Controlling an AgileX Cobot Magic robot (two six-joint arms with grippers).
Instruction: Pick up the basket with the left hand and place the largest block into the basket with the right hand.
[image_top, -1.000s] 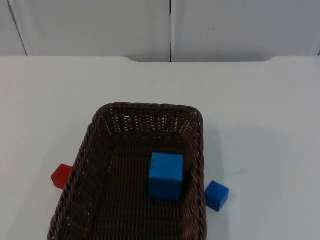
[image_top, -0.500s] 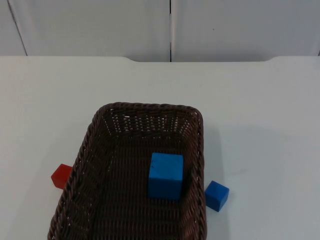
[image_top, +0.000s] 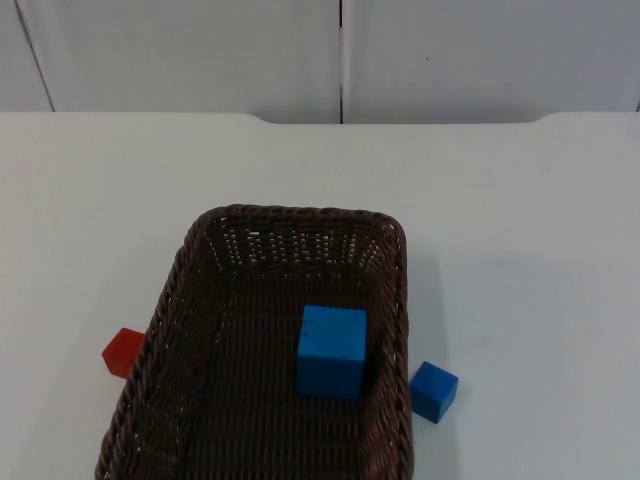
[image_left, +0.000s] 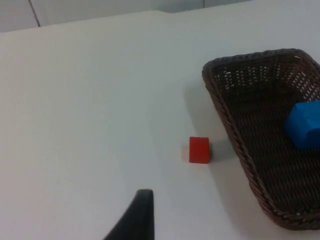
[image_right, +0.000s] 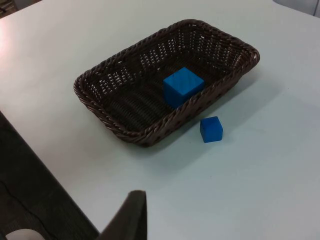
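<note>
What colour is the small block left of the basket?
Red: the small block sits on the table beside the basket, clearest in the left wrist view.

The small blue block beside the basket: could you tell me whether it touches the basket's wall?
Apart. In the right wrist view, a strip of white table separates the small blue block from the basket wall.

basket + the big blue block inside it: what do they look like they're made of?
Basket: dark brown woven wicker or plastic rattan, going by its braided rim and open-weave walls; can't tell which. Big blue block: solid, matte, sharp-edged, evenly coloured, likely painted wood or foam. Both grippers wait off the basket.
</note>
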